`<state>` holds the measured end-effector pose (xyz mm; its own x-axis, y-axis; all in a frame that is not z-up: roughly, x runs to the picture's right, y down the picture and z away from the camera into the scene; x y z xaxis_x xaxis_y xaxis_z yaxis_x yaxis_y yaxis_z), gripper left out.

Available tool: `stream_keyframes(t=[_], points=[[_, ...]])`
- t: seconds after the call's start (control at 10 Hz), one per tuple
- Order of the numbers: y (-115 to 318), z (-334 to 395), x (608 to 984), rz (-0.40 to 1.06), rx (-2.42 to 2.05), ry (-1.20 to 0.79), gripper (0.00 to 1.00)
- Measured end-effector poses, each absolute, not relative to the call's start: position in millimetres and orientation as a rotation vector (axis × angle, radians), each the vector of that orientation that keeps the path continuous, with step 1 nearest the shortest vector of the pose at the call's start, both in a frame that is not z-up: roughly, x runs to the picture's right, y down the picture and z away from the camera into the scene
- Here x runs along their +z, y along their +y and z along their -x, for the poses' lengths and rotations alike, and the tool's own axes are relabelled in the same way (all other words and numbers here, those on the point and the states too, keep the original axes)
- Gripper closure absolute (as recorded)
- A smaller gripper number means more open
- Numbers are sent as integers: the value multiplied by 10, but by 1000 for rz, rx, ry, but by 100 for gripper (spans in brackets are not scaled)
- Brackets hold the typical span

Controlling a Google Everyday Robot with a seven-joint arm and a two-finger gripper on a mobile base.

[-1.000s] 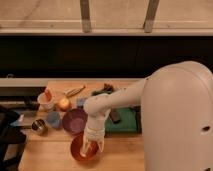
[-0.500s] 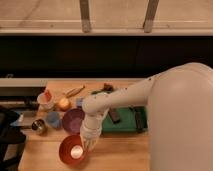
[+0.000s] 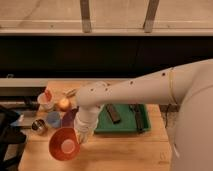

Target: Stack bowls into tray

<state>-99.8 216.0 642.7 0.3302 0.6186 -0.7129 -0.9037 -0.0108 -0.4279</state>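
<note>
The red-orange bowl (image 3: 63, 145) with a pale pinkish bottom hangs tilted, its opening facing the camera, over the front left of the wooden table. My gripper (image 3: 80, 136) is at the bowl's right rim and shut on it. The purple bowl (image 3: 68, 117) sits on the table just behind, partly hidden by my wrist. The green tray (image 3: 126, 126) lies to the right of the gripper, behind my arm, with dark utensils (image 3: 112, 113) in it.
A white cup with red contents (image 3: 46, 100), an orange fruit (image 3: 64, 104), a blue cup (image 3: 52, 119) and a small metal cup (image 3: 37, 126) stand at the table's left. A dark object (image 3: 7, 132) is off the left edge.
The red-orange bowl has moved left with the gripper and tipped up, so its inside now faces the camera. The arm has swung leftward.
</note>
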Motion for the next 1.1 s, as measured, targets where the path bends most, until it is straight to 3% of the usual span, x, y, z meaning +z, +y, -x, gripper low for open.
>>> stream_keyframes(t=[0.3,0.8,1.0,1.1], points=[[1759,871,6387,901,1267,341,100],[1368,686,7164,882,1306,379,100],[1348,754,7406,912,1294,401,93],[1379,867,7527,940,1270,407,81]])
